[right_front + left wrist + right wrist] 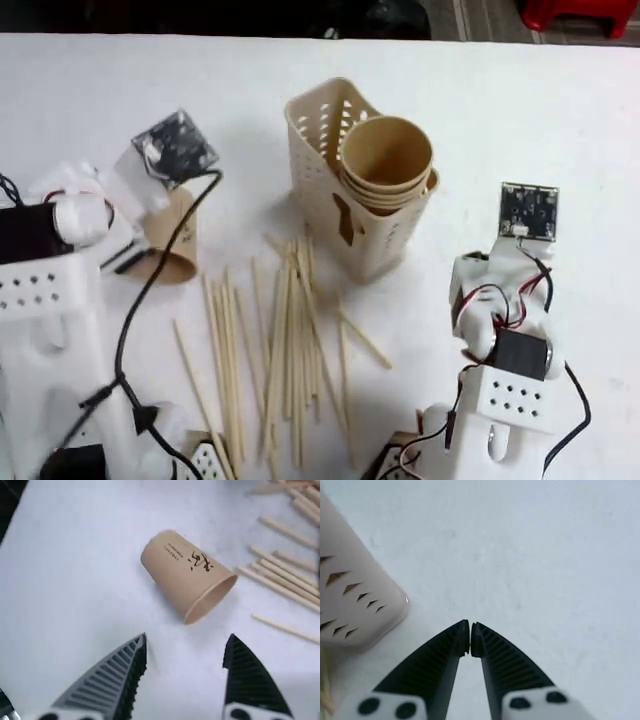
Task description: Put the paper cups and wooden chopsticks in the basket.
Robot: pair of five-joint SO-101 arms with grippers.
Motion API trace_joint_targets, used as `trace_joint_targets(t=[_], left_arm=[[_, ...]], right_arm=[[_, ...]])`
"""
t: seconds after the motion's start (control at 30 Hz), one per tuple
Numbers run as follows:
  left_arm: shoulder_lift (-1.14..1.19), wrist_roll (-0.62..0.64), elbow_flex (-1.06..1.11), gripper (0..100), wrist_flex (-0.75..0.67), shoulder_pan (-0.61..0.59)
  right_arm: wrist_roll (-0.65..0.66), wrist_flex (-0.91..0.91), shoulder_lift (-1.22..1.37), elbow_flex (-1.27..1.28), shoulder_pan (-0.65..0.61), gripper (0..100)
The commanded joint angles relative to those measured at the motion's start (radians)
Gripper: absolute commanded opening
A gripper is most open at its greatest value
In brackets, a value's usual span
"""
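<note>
Cup pickup: your left gripper (pixel 187 639) hangs spread wide above the tipped cup (pixel 187 577) near the chopsticks (pixel 290 350). Next, drop, straddle, clamp, carry to basket (pixel 322 170). Right gripper (pixel 470 630) pinched closed, empty, beside basket.

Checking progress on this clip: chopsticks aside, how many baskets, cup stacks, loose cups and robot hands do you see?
basket: 1
cup stack, inside the basket: 1
loose paper cup, lying on its side: 1
hands: 2, the left hand open, the right hand shut
Total: 5
</note>
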Motion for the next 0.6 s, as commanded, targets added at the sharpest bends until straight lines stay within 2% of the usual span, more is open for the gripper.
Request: trace_joint_targets(t=[0.0, 0.2, 0.33, 0.57], left_arm=[[-0.013, -0.103, 0.209, 25, -0.193, -0.085], [-0.07, -0.15, 0.471, 25, -0.422, -0.097], [-0.113, -0.149, 0.618, 25, -0.562, -0.094], [-0.125, -0.112, 0.876, 24, -0.888, -0.094]], right_arm=[[0.0, -0.018, -0.016, -0.008, -0.01, 2.2], [0.0, -0.018, -0.016, -0.008, -0.008, 2.2], [0.0, -0.018, -0.016, -0.008, -0.007, 2.2], [0.0, -0.018, -0.016, -0.008, -0.008, 2.2]])
